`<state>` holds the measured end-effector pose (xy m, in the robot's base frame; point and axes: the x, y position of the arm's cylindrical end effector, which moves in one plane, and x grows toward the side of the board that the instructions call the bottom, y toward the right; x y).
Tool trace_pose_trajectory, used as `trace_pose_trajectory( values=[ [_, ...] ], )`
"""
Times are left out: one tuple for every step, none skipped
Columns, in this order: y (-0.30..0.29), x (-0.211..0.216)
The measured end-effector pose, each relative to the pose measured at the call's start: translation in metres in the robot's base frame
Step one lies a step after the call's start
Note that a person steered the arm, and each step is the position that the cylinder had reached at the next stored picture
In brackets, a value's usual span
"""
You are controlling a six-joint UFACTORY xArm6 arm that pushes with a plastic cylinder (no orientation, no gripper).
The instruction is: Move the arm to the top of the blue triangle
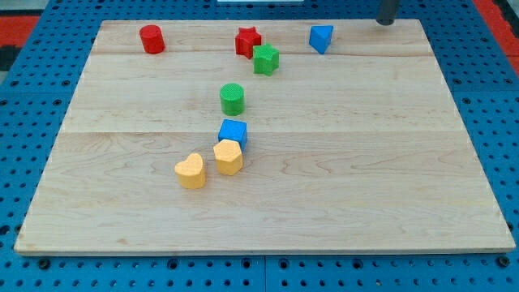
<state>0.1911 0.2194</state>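
The blue triangle [321, 38] lies near the board's top edge, right of centre. My tip [387, 22] shows at the view's top right as a dark rod end. It is to the right of the blue triangle and slightly above it, clearly apart from it. It touches no block.
A red star [248, 41] and a green star [265, 59] touch left of the triangle. A red cylinder [152, 39] stands at top left. A green cylinder [232, 98], a blue cube [233, 132] and two yellow blocks [229, 156] [190, 171] sit mid-board.
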Motion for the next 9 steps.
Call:
trace_pose_trajectory(
  values=[
    [-0.004,0.0],
    [-0.004,0.0],
    [-0.004,0.0],
    [-0.009,0.001],
    [-0.015,0.0],
    [-0.023,0.0],
    [-0.03,0.001],
    [-0.037,0.0],
    [-0.045,0.0]
  ],
)
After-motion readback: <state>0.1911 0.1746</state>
